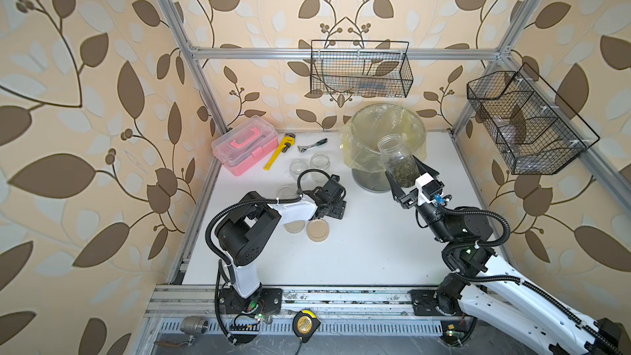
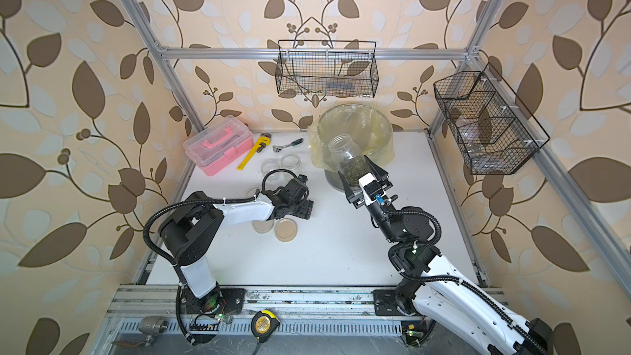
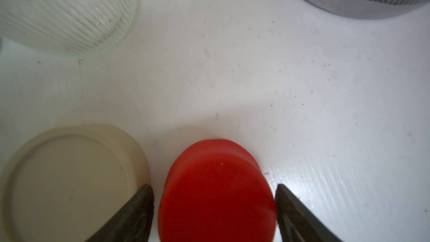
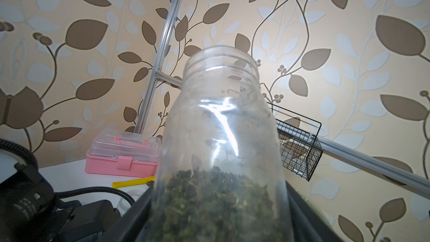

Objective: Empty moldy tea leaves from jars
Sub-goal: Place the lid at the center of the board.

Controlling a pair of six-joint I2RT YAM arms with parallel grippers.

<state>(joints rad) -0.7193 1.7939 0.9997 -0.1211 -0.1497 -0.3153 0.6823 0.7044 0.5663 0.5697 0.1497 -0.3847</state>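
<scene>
The right pincer [image 1: 403, 170] is clamped on an open jar [image 1: 396, 153], raised and tilted before the lined bin [image 1: 358, 155] at the bench's [image 1: 358, 251] far edge. Tea leaves [image 4: 218, 196] fill its lower half. The left pincer [image 3: 213, 185] stands apart astride the red lid [image 3: 218, 206], which lies on the bench beside a beige lid [image 3: 69, 182]; one finger perhaps touches it.

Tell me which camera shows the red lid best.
The left wrist view: the red lid lies large and close inside the open left pincer. In both top views the left arm covers it; the right wrist view misses it.
</scene>
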